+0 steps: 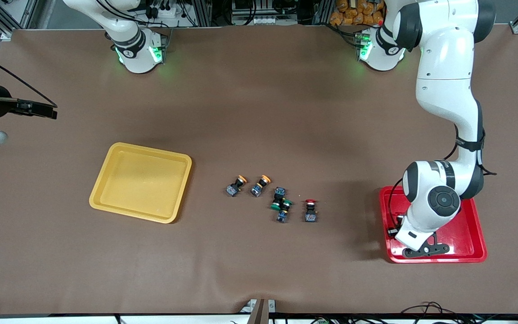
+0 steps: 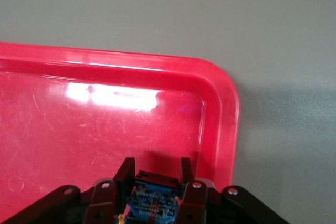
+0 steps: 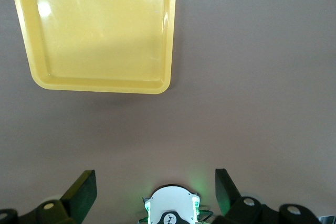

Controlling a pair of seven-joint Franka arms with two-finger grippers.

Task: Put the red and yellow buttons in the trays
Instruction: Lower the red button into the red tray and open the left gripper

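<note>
Three buttons wait on the table: two yellow (image 1: pixel 239 179) (image 1: pixel 265 179), one red (image 1: pixel 310 203) (green ones stay). Left gripper (image 2: pixel 155 174) clamps a fourth switch (image 2: pixel 152 203) over the red tray (image 1: pixel 475 234), undropped. Right gripper (image 3: pixel 156 187) waits, spread, off to the side of the yellow tray (image 1: pixel 106 180).

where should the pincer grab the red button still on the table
Grip the red button across its black body, coming straight down from above. It lies on its side, red cap pointing toward the robots, apart from the green buttons, so the body's flat sides look open to the fingers; the round cap would likely slip.
</note>
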